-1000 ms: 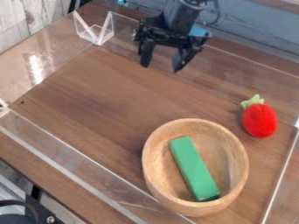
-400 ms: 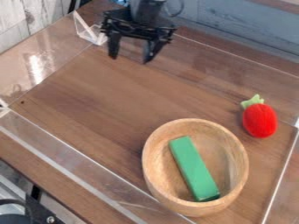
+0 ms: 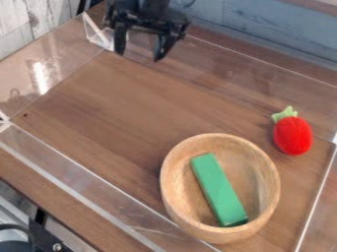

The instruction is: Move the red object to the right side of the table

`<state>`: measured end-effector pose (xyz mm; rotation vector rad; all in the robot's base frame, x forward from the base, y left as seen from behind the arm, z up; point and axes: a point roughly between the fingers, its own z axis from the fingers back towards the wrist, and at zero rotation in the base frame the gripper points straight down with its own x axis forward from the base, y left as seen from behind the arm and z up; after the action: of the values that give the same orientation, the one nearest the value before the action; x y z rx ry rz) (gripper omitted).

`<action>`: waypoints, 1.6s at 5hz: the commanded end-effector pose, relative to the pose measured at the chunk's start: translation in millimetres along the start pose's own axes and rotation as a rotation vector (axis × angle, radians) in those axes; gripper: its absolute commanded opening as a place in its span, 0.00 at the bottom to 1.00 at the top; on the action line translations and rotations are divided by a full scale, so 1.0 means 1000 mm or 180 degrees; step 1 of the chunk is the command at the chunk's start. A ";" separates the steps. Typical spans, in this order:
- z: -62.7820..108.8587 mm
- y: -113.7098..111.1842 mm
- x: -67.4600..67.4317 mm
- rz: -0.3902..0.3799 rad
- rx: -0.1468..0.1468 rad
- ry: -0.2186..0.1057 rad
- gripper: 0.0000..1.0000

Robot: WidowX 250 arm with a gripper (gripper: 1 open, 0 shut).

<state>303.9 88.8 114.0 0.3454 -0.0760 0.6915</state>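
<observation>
The red object [image 3: 291, 134], a small strawberry-like toy with a green top, lies on the dark wood table [image 3: 145, 108] close to its right edge. Far from it, my gripper [image 3: 141, 48] hangs over the table's far left corner, pointing down. Its black fingers are spread open with nothing between them.
A round light wooden bowl [image 3: 179, 180] sits near the front right and holds a green rectangular block [image 3: 218, 189]. Low clear acrylic walls [image 3: 59, 167] border the table. A clear folded stand [image 3: 95, 32] sits at the far left corner, next to the gripper.
The gripper has moved left along the far side of the table, staying open. The red toy, bowl and block have not moved.
</observation>
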 end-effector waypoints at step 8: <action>0.030 -0.149 -0.083 0.2031 0.0077 0.0970 1.00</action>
<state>327.8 -77.2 65.4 0.2852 0.1611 1.3587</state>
